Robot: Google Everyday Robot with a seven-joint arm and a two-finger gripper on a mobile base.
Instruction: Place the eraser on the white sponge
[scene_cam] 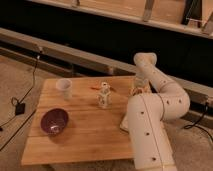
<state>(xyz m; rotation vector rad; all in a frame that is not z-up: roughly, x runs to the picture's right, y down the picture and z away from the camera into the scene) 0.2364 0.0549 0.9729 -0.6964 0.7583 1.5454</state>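
The white sponge (pixel 124 121) lies at the right edge of the wooden table (pixel 85 135). Only its left end shows, because my white forearm covers the rest. My gripper (pixel 137 90) hangs down from the wrist over the far right corner of the table, behind the sponge and to the right of the figurine. The eraser does not show as a separate thing. It is hidden at or under the gripper, or behind the arm.
An upright white patterned figurine (pixel 104 95) stands mid-table with a thin orange stick (pixel 97 87) behind it. A white cup (pixel 64 87) stands at the far left and a purple bowl (pixel 54 121) at the front left. My arm (pixel 147 132) blocks the table's right side. Cables lie on the floor at left.
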